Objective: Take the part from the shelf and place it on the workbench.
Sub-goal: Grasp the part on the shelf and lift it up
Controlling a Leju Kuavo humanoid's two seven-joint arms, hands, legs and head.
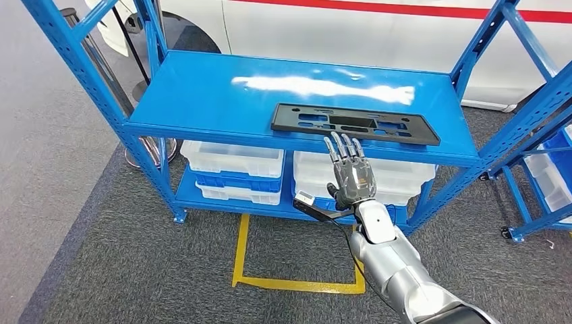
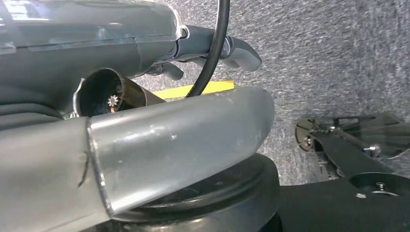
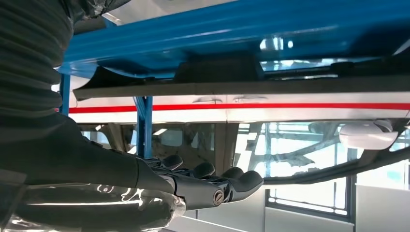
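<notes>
The part (image 1: 354, 124) is a flat black rectangular frame with cut-outs. It lies on the right half of the blue shelf's top board (image 1: 216, 94), close to the front edge. My right hand (image 1: 351, 172) is raised in front of that edge with its fingers straight and apart, holding nothing. Its fingertips reach up to the part's near edge; I cannot tell whether they touch it. In the right wrist view the hand (image 3: 208, 186) stretches out flat, with the part's dark edge (image 3: 217, 72) against the blue board. My left hand (image 2: 234, 50) hangs low over the carpet, its fingers mostly hidden.
White bins (image 1: 233, 158) (image 1: 398, 177) fill the lower shelf. A second blue rack (image 1: 539, 115) stands at the right, and a white car (image 1: 378, 27) stands behind the shelf. Yellow tape (image 1: 239, 256) marks a square on the grey carpet in front.
</notes>
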